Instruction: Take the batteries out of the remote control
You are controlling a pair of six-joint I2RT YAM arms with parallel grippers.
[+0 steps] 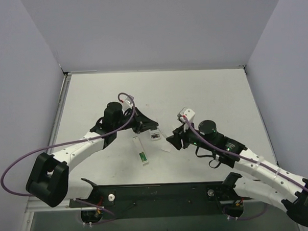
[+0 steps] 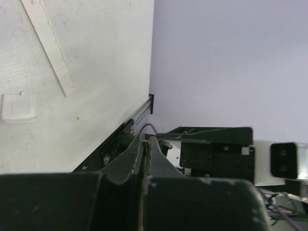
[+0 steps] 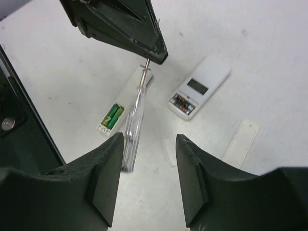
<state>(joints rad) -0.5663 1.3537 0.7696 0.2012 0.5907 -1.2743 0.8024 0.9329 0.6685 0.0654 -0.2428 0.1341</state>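
Observation:
A white remote control (image 3: 122, 98) lies back-up on the table, its compartment uncovered, with two green batteries (image 3: 112, 116) side by side in it; in the top view the batteries (image 1: 143, 157) show at its near end. My left gripper (image 3: 156, 53) is shut on the thin metal shaft of a screwdriver (image 3: 132, 122), whose clear handle hangs toward the table. In the left wrist view the shaft's tip shows between the fingertips of that gripper (image 2: 145, 142). My right gripper (image 3: 149, 139) stands open, and the handle sits just inside its left finger (image 3: 103, 178). Dark batteries show in the open compartment of a second white remote.
A second, smaller white remote (image 3: 199, 91) with a display lies right of the first. A small flat white cover (image 3: 168, 151) and a long white cover strip (image 3: 242, 139) lie loose nearby. The black base rail (image 1: 162, 192) runs along the near edge.

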